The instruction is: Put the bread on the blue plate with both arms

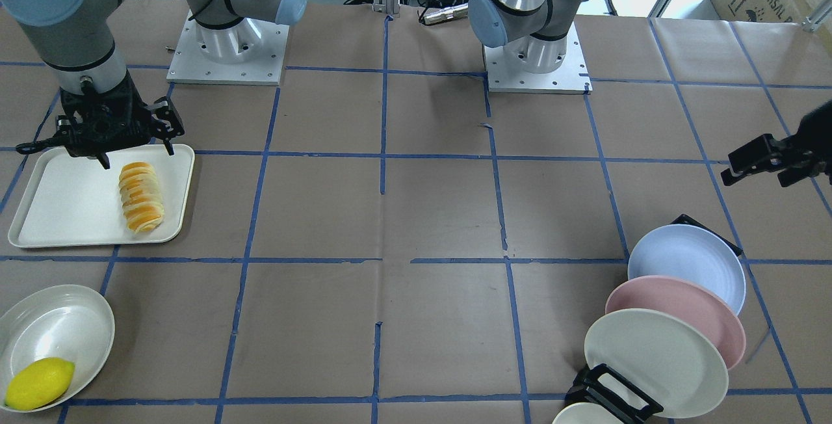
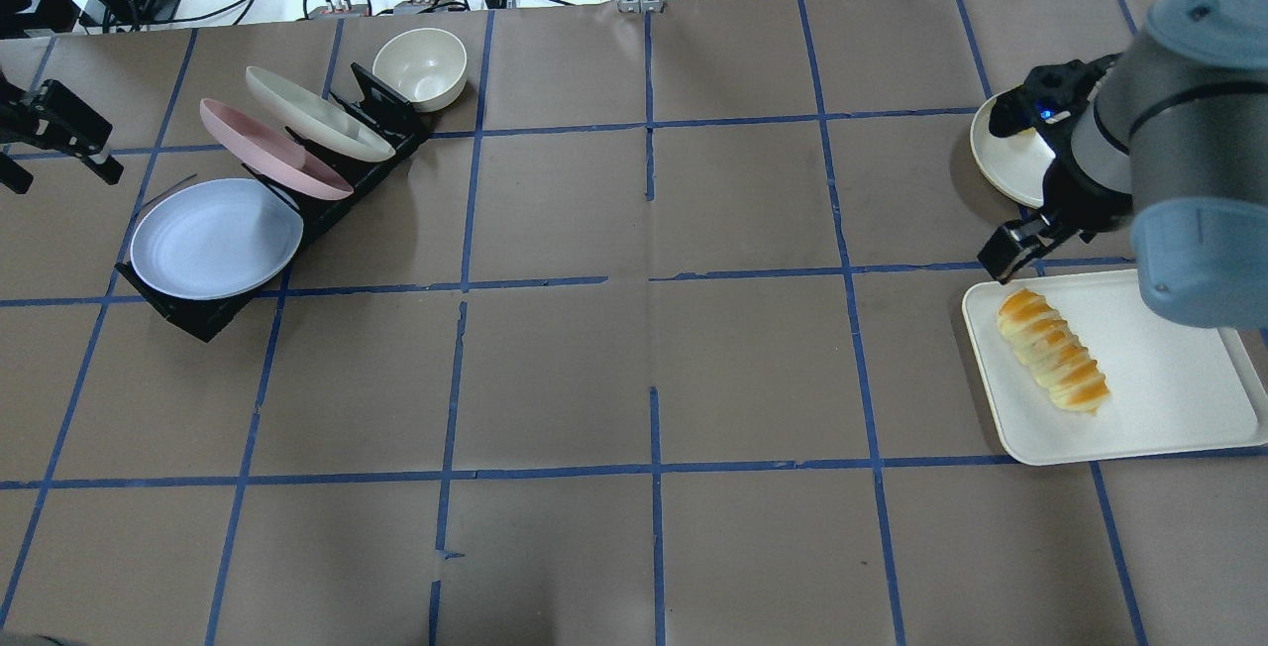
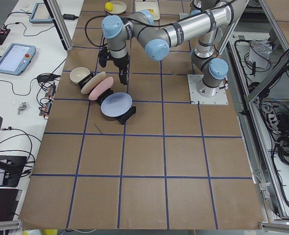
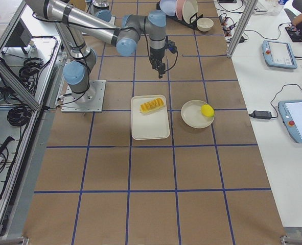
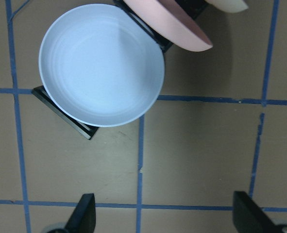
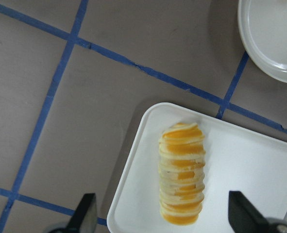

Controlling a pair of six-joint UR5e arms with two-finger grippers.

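Observation:
The bread (image 1: 141, 196), striped orange and cream, lies on a white tray (image 1: 65, 209) on my right side; it also shows in the overhead view (image 2: 1052, 350) and the right wrist view (image 6: 182, 173). My right gripper (image 1: 136, 156) hangs open and empty above the tray's rim near the bread's end, its fingertips (image 6: 85, 213) wide apart. The blue plate (image 2: 216, 238) leans in a black rack (image 2: 198, 314) on my left side; it shows in the upper left of the left wrist view (image 5: 102, 63). My left gripper (image 2: 61, 175) is open and empty, beside the plate and above the table.
A pink plate (image 2: 267, 146) and a cream plate (image 2: 317, 113) lean in the same rack behind the blue one, with a small cream bowl (image 2: 420, 68) beyond. A yellow lemon (image 1: 39, 382) sits in a white bowl (image 1: 65, 320) beside the tray.

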